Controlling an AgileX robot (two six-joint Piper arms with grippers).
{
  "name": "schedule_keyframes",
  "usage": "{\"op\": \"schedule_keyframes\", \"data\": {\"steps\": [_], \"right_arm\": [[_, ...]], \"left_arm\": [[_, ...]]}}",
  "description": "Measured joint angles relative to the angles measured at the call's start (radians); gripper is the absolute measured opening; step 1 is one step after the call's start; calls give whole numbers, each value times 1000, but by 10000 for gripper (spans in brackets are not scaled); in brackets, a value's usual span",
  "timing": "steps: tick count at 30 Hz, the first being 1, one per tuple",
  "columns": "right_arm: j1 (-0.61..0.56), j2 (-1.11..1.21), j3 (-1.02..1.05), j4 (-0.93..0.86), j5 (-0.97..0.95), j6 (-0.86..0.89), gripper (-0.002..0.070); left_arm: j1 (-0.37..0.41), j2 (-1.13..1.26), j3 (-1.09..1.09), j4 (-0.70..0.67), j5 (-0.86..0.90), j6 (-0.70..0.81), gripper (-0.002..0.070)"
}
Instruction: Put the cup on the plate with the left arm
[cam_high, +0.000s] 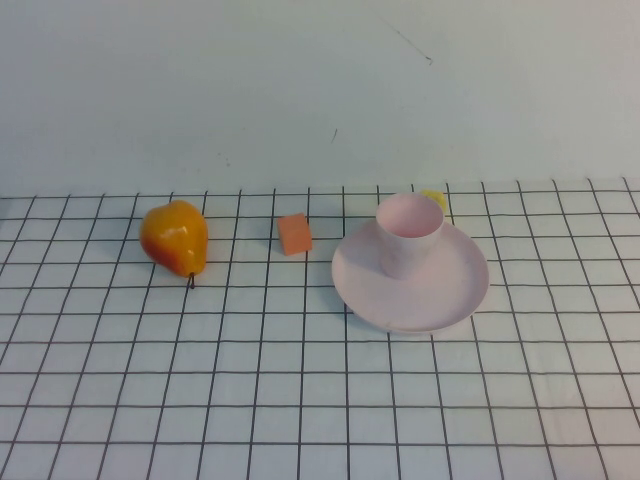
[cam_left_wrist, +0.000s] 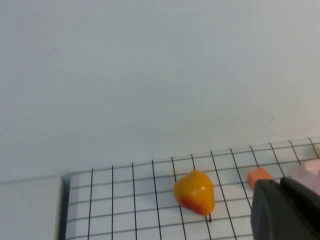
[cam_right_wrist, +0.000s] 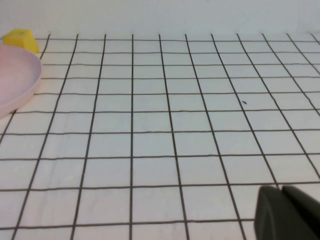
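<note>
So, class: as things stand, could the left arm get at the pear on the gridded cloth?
Probably yes. The pear lies alone on the robot's left, apart from the orange block, with nothing over it. The left gripper shows only in its wrist view; the right gripper likewise. Neither arm shows in the high view.
</note>
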Motion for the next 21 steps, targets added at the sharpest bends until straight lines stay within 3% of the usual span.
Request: {"op": "schedule_keyframes", "data": {"steps": [8, 18, 21], "right_arm": [[0, 0, 0, 0, 0, 0, -2], [0, 0, 0, 0, 0, 0, -2], [0, 0, 0, 0, 0, 0, -2]], "left_arm": [[0, -178, 178, -2, 128, -21, -1], [0, -226, 199, -6, 127, -21, -1], [0, -255, 225, -10, 46, -34, -1]]}}
